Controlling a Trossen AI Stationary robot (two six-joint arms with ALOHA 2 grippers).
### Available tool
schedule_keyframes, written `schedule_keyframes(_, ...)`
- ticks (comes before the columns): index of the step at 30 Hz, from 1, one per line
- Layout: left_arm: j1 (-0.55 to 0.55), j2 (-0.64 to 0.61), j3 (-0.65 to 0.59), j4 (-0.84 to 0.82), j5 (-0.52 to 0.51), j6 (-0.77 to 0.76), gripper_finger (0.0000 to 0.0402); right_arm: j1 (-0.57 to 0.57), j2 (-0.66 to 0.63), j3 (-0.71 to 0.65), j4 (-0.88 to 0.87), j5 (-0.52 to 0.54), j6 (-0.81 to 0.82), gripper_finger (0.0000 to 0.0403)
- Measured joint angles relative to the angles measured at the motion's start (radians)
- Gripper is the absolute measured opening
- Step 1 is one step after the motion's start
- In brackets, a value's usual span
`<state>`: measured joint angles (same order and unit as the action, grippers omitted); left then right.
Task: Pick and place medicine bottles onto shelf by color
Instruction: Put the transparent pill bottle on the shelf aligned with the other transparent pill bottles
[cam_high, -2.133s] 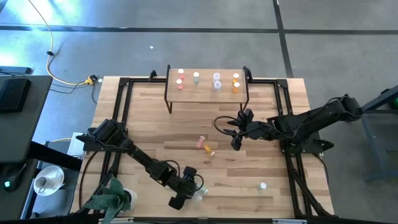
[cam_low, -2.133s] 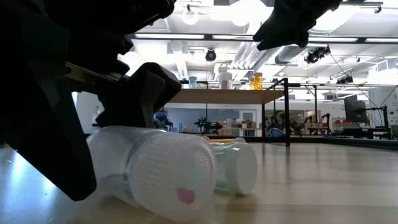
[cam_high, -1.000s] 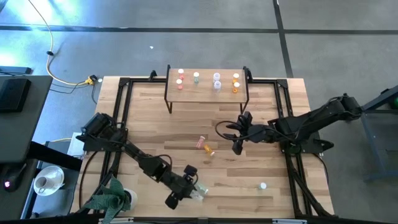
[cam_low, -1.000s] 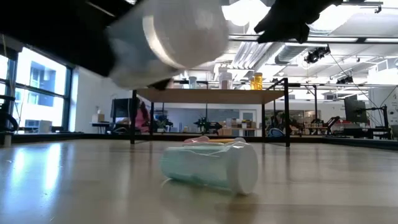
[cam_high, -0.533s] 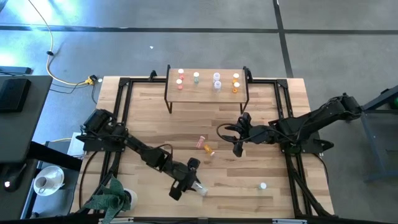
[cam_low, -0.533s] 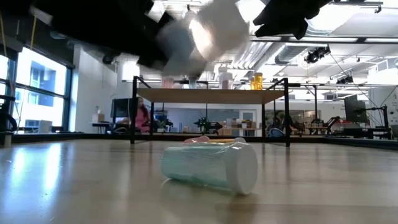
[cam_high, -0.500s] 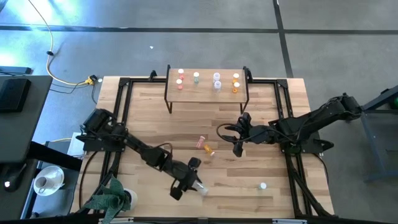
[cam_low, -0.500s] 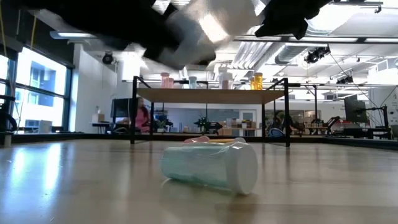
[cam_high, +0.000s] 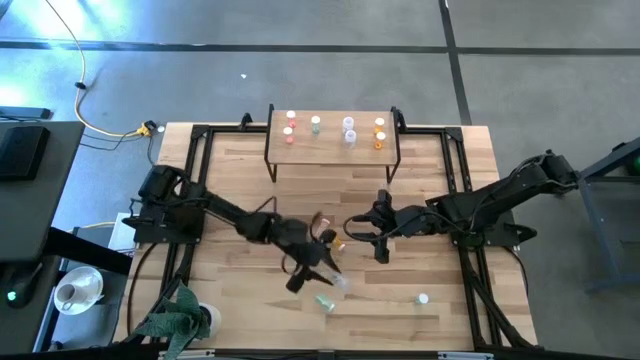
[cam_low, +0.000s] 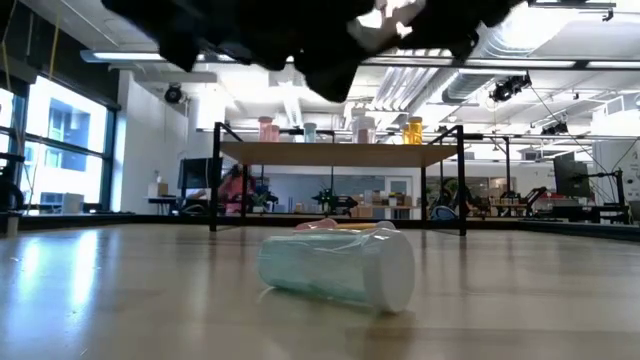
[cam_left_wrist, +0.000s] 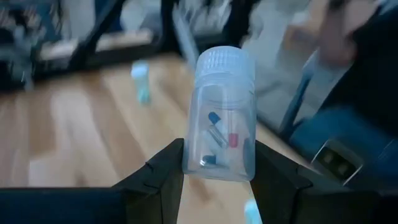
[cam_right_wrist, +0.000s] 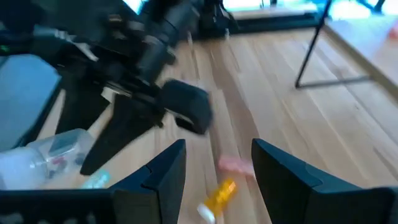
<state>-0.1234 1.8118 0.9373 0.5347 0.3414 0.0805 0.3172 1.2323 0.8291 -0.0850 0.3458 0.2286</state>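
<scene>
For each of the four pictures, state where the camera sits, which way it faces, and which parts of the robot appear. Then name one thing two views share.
High: overhead, facing down; both arms, shelf.
Low: table height, facing across; arms overhead, pale green bottle lying.
Left wrist: on the left arm; left tool grips clear bottle.
Right wrist: on the right arm; open right tool, left arm beyond.
Shared: orange bottle, also overhead.

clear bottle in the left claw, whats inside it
The clear bottle holds a few small capsules, blue, red and white ones, lying near its bottom. The left claw covers both lower sides, so anything there is hidden.
</scene>
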Motion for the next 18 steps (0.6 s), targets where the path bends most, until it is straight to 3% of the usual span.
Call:
schedule_keyframes(3, 0.051, 0.0, -0.061, 0.172, 0.099, -0.072, 0.0144, 0.0, 0.003, 0.0, 0.064, 0.001, -0.031, 0.0173)
schedule_keyframes(8, 0.123, 0.0, -0.185, 0.443, 0.147, -0.182, 0.0145, 0.0, 0.004, 0.0, 0.157, -0.001, -0.076, 0.0173)
schedule_keyframes(15, 0.208, 0.0, -0.344, 0.846, 0.157, -0.313, 0.0145, -0.009, 0.029, 0.0, 0.223, -0.022, -0.128, 0.0173)
schedule_keyframes(18, 0.245, 0.0, -0.396, 0.943, 0.146, -0.358, 0.0145, -0.021, 0.035, 0.0, 0.26, -0.062, -0.167, 0.0173)
